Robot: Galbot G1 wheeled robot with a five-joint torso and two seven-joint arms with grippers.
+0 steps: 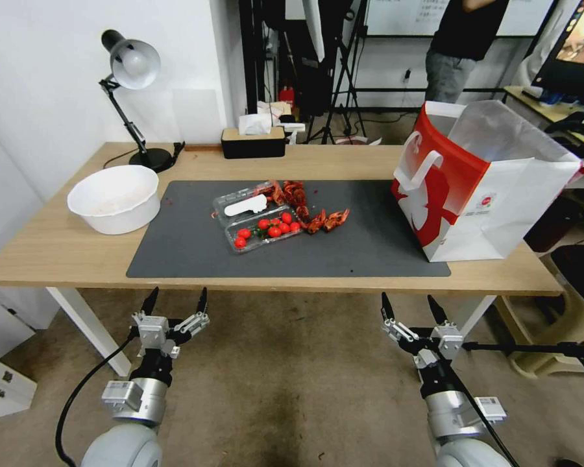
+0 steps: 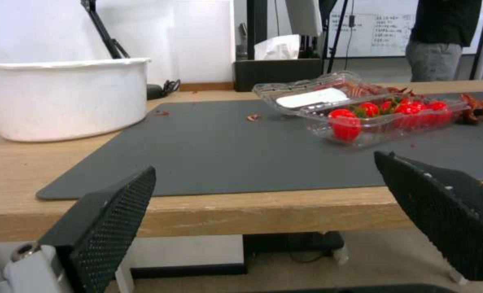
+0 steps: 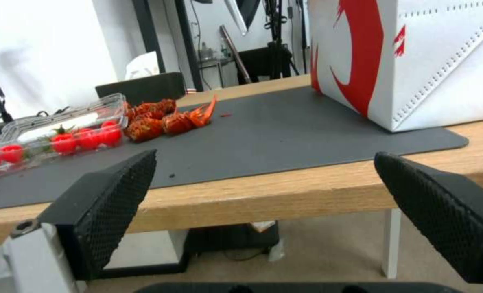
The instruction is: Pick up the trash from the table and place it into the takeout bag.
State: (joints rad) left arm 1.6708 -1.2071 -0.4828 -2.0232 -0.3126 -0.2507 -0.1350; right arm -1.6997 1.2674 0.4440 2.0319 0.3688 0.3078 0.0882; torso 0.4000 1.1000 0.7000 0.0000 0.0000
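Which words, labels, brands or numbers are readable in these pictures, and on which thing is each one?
None can be read.
Bag: small red logo on the white side, too small to read.
Whiteboard behind the table: handwriting, too blurred to read.
Clear tray: white label, no legible text.

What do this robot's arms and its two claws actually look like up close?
Each arm is a silver-grey metal tube ending in a rounded joint, with white-labelled fittings. A black cable loops beside the left arm. The left gripper and right gripper each have two pointed black fingers with dimpled, textured pads on white-and-silver mounts.
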